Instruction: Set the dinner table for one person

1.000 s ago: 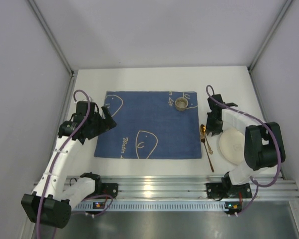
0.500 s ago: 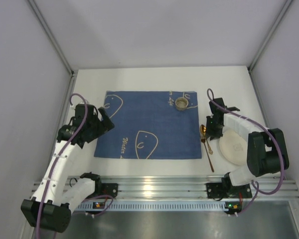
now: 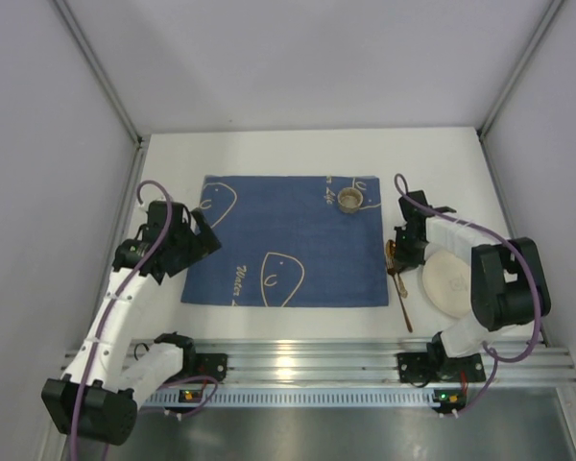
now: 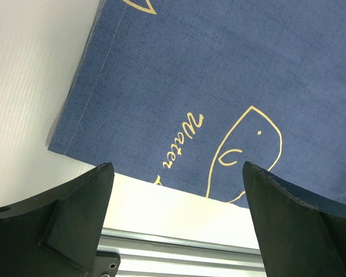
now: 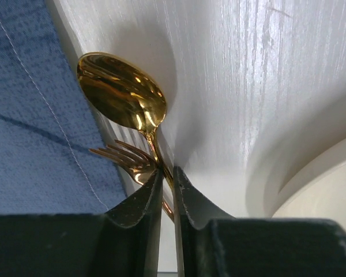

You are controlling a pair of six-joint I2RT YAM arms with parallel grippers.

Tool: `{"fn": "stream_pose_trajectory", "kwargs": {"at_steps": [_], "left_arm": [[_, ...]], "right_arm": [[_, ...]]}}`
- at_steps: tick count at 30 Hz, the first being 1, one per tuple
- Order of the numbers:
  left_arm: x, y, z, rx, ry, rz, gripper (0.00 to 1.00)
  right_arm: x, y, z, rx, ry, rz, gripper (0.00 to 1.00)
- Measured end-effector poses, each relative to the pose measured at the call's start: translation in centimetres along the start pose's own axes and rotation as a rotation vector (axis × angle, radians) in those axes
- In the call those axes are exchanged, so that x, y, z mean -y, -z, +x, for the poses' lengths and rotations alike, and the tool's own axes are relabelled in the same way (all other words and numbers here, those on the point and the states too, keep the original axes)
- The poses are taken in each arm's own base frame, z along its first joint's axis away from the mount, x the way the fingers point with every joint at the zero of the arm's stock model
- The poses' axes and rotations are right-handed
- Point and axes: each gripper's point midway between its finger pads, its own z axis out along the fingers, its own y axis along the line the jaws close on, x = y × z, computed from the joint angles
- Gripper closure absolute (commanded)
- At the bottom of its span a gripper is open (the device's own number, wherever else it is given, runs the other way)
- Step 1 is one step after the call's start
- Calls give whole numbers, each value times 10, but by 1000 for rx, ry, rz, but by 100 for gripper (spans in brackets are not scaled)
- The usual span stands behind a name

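Note:
On the white dinner table [image 3: 269,154] a gold spoon [image 5: 121,92] and a gold fork [image 5: 124,154] lie side by side, just right of a blue cloth [image 3: 288,240]. My right gripper [image 5: 167,173] is down on them, its jaws shut on the spoon's thin neck, with the fork's tines against the left finger. In the top view that gripper [image 3: 403,254] sits between the cloth's right edge and a white plate [image 3: 448,283]. My left gripper [image 4: 177,167] hangs wide open and empty over the cloth's near left corner [image 4: 63,144].
A small beige cup [image 3: 350,200] stands on the cloth's far right corner. The plate's rim [image 5: 323,196] curves just right of my right fingers. A ribbed aluminium rail [image 4: 179,254] runs along the table's near edge. White walls enclose the table.
My right gripper has dropped onto the cutlery and its jaws have narrowed around the spoon's neck. The left arm has shifted slightly beside the cloth, still open.

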Motion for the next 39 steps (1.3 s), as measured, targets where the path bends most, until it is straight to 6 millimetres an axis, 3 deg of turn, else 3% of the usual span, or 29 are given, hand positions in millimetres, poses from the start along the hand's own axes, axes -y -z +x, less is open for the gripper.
{"fn": "stream_pose_trajectory", "kwargs": {"at_steps": [4, 14, 20, 30, 33, 35, 39], "left_arm": [[0, -3, 0, -6, -10, -5, 1], [1, -13, 0, -19, -26, -9, 1], [5, -23, 4, -45, -26, 2, 1], [9, -33, 7, -90, -39, 3, 1], [12, -30, 2, -77, -50, 14, 2], [14, -28, -1, -68, -54, 20, 2], [13, -19, -2, -48, -60, 33, 2]], "right_arm": [[-3, -2, -4, -7, 4, -2, 99], [-4, 0, -5, -17, 5, 7, 100], [10, 7, -7, -18, 8, 88, 100], [16, 62, -20, 99, -47, 118, 100], [2, 83, -40, 167, -60, 73, 100], [-19, 100, -54, 220, -44, 14, 100], [-87, 130, -64, 291, 45, -161, 100]]}}
